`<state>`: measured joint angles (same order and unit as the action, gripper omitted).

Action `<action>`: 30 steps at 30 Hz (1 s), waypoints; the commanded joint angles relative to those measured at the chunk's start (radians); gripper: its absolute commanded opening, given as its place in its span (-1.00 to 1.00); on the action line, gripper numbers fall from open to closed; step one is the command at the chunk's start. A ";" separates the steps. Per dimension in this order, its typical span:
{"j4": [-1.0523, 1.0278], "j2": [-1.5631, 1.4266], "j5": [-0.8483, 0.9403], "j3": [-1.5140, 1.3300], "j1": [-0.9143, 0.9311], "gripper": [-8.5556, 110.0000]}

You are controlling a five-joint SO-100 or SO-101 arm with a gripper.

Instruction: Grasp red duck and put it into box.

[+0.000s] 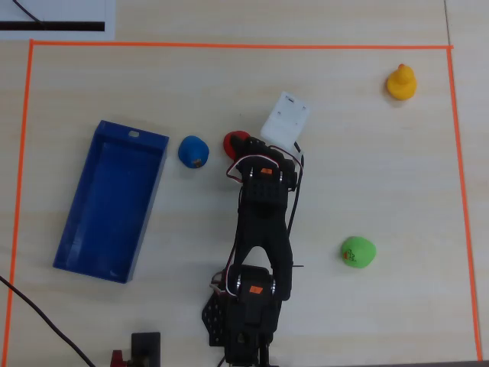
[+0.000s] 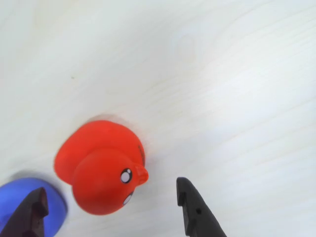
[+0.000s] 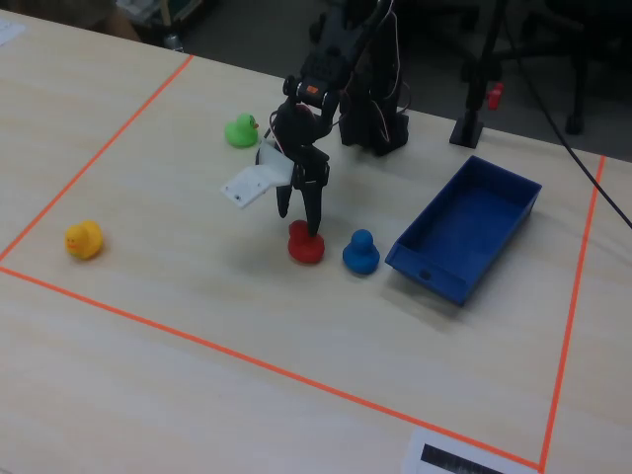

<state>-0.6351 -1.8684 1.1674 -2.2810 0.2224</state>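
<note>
Pincer [image 2: 111, 197] is spread wide, holding nothing. In the wrist view its two black fingers sit either side of the small rounded bright red rubber duck [image 2: 101, 168] without touching it: the left finger [image 2: 29, 212] is at the bottom left corner, the right finger [image 2: 195, 210] just right of the orange beak.

The duck sits upright on the pale wood-grain surface [image 1: 367, 168], roughly mid-surface, a bit toward the far edge in the overhead view [image 1: 235, 142]. In the fixed view the pincer [image 3: 301, 222] hangs right over it, tips down at the duck's top [image 3: 305, 244].

A blue rubber duck [image 1: 193, 151] sits just beside the red one, between it and the long shallow dark blue open-topped box [image 1: 76, 229]. The box lies near the left edge in the overhead view, apart from both ducks.

A yellow-orange duck [image 1: 400, 82] sits near the top right corner of the orange tape outline [image 1: 229, 45]. A green duck [image 1: 357, 252] sits right of the arm, well apart from the others.
</note>
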 commanded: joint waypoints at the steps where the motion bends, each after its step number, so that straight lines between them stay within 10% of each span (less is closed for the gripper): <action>1: 0.052 0.012 -0.012 -0.002 -0.015 -0.26; 25: 0.179 0.120 -0.054 0.006 -0.057 -0.28; 30: 0.189 0.123 -0.066 -0.002 -0.064 -0.85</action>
<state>-0.4725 -1.7426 1.1167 -2.2887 0.1611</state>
